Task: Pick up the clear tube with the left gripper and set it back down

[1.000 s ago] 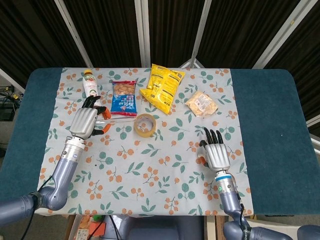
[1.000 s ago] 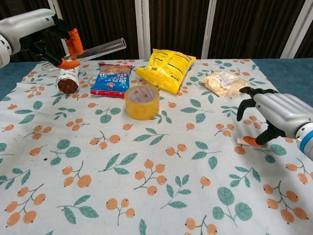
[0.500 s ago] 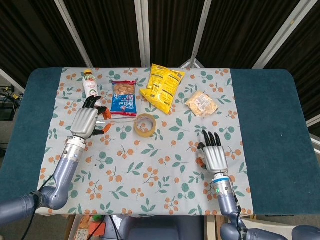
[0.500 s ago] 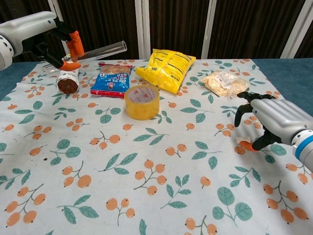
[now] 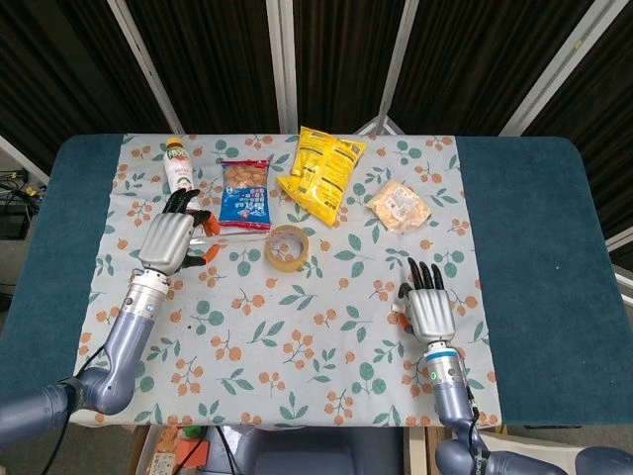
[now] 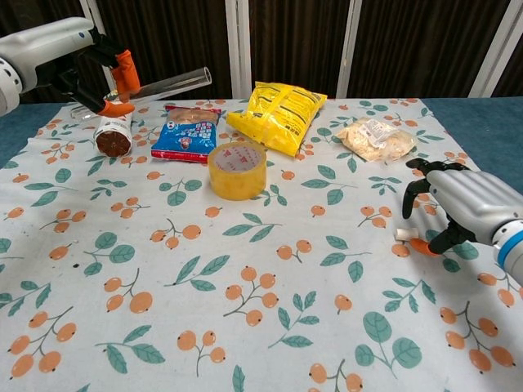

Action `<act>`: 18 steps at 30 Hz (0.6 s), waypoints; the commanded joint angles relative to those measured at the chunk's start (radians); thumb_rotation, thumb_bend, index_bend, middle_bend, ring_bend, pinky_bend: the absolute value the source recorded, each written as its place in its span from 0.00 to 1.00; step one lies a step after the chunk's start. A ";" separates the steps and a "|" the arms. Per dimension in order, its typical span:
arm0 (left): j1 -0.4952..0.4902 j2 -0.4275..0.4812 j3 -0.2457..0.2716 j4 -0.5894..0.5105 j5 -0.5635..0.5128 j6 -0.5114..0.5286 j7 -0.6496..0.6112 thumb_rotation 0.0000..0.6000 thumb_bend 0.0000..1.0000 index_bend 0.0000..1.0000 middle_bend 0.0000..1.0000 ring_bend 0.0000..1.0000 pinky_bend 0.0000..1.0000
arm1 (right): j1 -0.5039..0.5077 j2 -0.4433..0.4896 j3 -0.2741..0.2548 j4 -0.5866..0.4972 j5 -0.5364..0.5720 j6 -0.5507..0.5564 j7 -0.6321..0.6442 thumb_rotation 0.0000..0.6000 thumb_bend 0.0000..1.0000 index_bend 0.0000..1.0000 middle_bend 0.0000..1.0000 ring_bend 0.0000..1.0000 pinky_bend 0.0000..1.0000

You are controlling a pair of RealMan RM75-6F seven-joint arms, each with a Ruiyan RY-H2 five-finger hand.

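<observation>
My left hand (image 6: 105, 72) grips the clear tube (image 6: 167, 82) and holds it above the cloth at the far left, its free end pointing right over the blue snack pack. In the head view the left hand (image 5: 175, 234) covers most of the tube (image 5: 229, 230), which shows faintly beside it. My right hand (image 6: 458, 204) hovers low over the right side of the tablecloth with its fingers curved and apart, holding nothing; the head view shows this right hand (image 5: 427, 302) palm down.
A drink bottle (image 6: 113, 134) lies under the left hand. A blue snack pack (image 6: 187, 131), a tape roll (image 6: 237, 170), a yellow chip bag (image 6: 278, 113) and a pale snack bag (image 6: 376, 137) lie across the back. A small white piece (image 6: 401, 234) lies by the right hand.
The left hand and tube stay almost still in the air. The right hand has shifted slightly, drawing a little to the right and nearer the table's front.
</observation>
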 commanded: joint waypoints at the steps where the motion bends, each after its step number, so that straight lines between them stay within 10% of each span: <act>1: 0.000 0.000 0.000 -0.001 0.000 0.000 0.000 1.00 0.57 0.71 0.53 0.10 0.00 | 0.001 -0.001 -0.003 0.001 -0.003 0.000 0.000 1.00 0.32 0.48 0.06 0.00 0.00; 18: -0.001 0.004 0.006 0.000 0.003 0.001 0.000 1.00 0.57 0.71 0.53 0.10 0.00 | 0.005 -0.013 -0.002 0.030 0.018 -0.017 0.000 1.00 0.32 0.49 0.06 0.00 0.00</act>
